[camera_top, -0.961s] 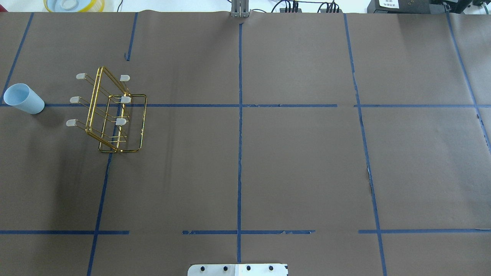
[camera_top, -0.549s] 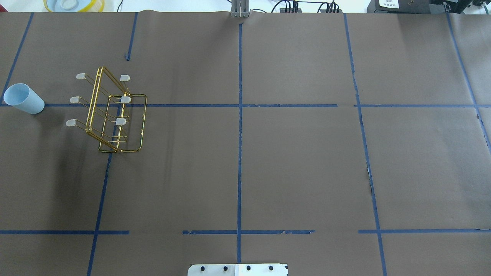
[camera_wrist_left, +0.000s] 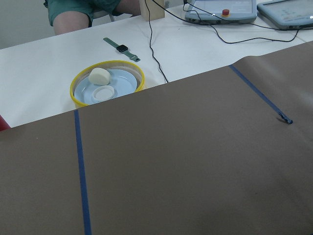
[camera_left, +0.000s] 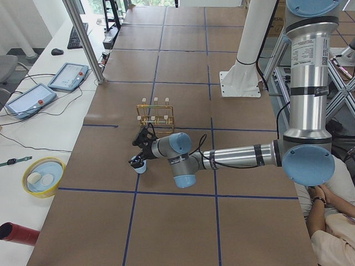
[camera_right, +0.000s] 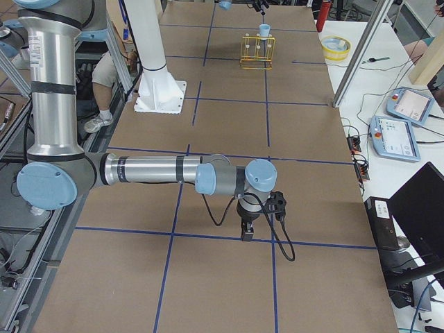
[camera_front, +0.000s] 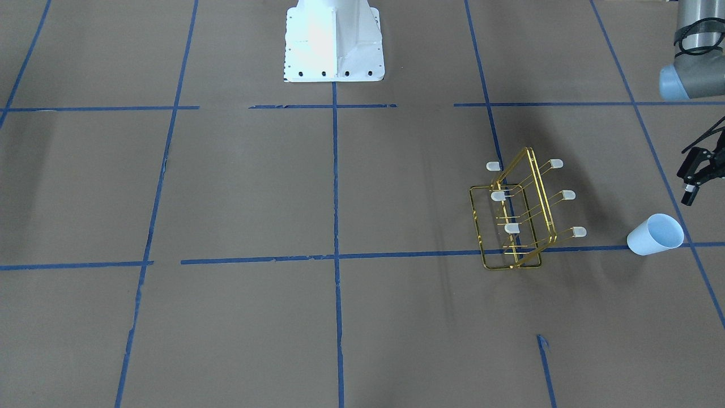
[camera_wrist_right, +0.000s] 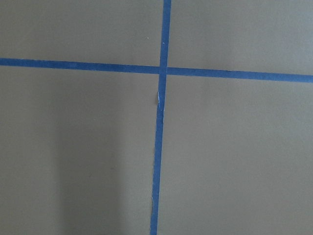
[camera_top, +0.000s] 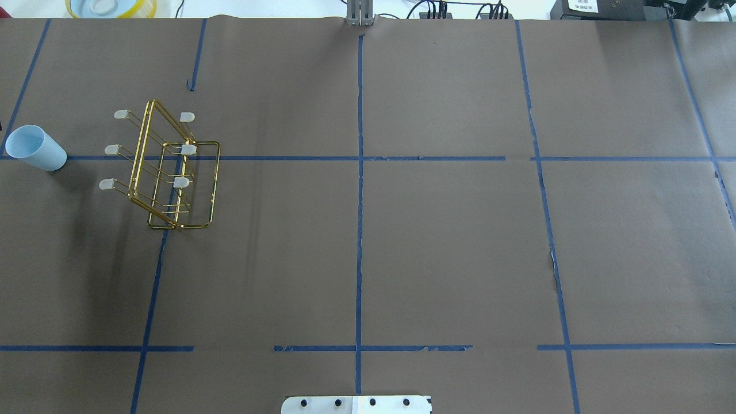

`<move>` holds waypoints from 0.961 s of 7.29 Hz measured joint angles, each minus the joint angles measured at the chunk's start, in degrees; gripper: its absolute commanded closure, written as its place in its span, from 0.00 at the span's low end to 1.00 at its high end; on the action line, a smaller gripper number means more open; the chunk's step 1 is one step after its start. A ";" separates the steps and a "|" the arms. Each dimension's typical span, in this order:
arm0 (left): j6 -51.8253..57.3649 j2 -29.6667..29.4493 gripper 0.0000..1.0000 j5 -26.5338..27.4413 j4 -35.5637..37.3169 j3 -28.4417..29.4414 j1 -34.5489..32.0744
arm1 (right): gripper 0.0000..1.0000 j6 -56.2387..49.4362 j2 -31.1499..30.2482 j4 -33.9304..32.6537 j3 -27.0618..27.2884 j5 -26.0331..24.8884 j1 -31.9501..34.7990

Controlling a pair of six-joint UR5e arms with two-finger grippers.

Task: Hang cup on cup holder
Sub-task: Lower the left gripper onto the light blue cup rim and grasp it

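Note:
The pale blue cup point(camera_top: 34, 148) stands upright at the table's far left, mouth up; it also shows in the front view point(camera_front: 655, 234). The gold wire cup holder point(camera_top: 167, 172) stands just right of it, all prongs bare, and shows in the front view point(camera_front: 515, 218). My left gripper point(camera_front: 692, 187) hangs just above and behind the cup, partly cut by the frame edge, with its visible finger splayed open and empty; the left side view shows it point(camera_left: 138, 152) over the cup point(camera_left: 138, 166). My right gripper point(camera_right: 246, 232) points down at bare table far to the right; I cannot tell its state.
A yellow-rimmed bowl point(camera_wrist_left: 107, 85) with a blue plate and small items sits on the white bench beyond the table's far edge. A red cylinder point(camera_left: 16, 233) lies there too. The robot's white base point(camera_front: 333, 39) stands at the near middle edge.
The cup and the cup holder have not moved. The faint shadow on the table near the cup has shifted slightly to the left.

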 measured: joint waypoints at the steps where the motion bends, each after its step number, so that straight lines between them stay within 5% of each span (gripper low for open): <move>1: -5.29 2.61 0.00 5.77 -5.47 0.14 5.64 | 0.00 0.00 -0.01 0.00 0.00 0.00 0.00; 3: -11.40 6.43 0.00 17.66 -11.94 0.63 14.28 | 0.00 0.00 0.04 0.00 0.00 0.00 0.00; 7: -12.64 6.39 0.00 33.37 -15.08 5.36 17.92 | 0.00 0.00 -0.03 0.00 0.00 0.00 0.00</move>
